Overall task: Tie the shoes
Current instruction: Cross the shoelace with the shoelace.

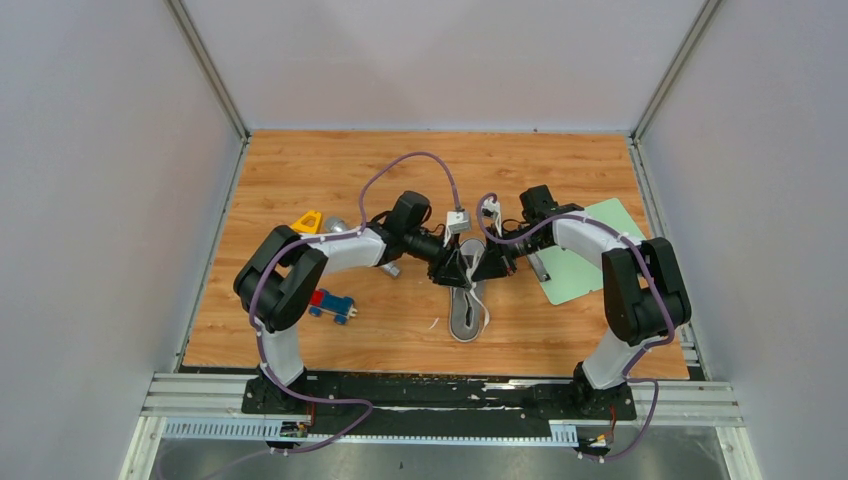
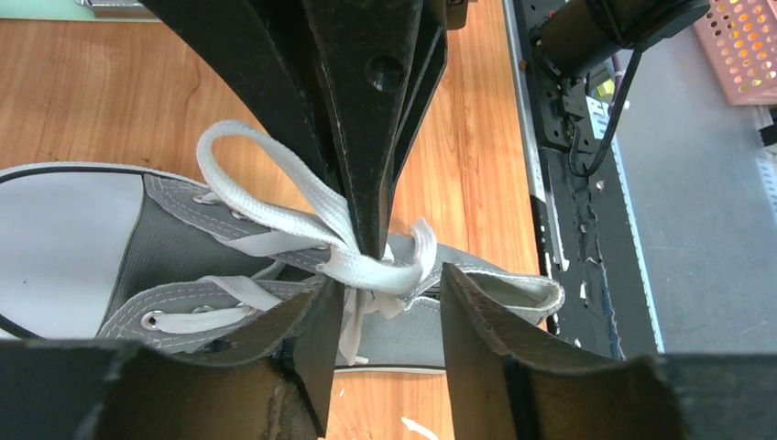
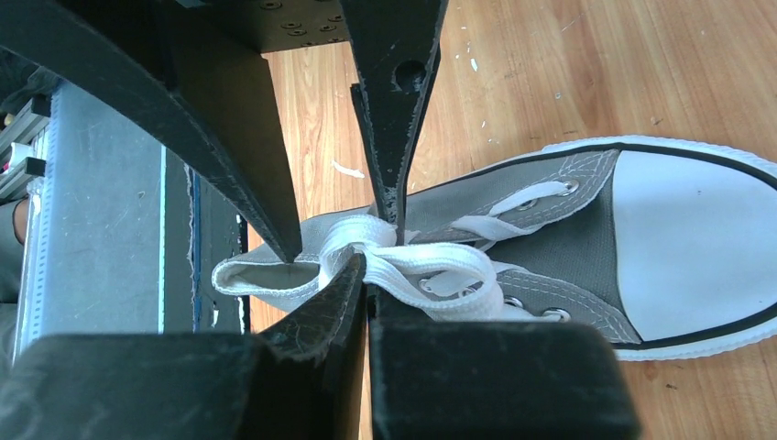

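L gripper (image 3: 341, 236) is spread, fingers either side of the knot (image 2: 376, 273), gripping nothing. Grey sneaker (image 1: 465, 315) sits mid-table btwn the arms; prob. light, soft canvas. White laces (image 3: 449, 266) look limp, so pinch close to the knot. R gripper (image 2: 366, 240) is pressed together on a lace.

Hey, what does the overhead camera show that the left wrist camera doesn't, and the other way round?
Only overhead: the whole left arm and right arm, a red and blue toy truck, a yellow piece and a green mat. Only left wrist: the white laces crossing up close, one loop raised, pinched by the right gripper, and a pink basket. Both: the grey sneaker on the wooden table.
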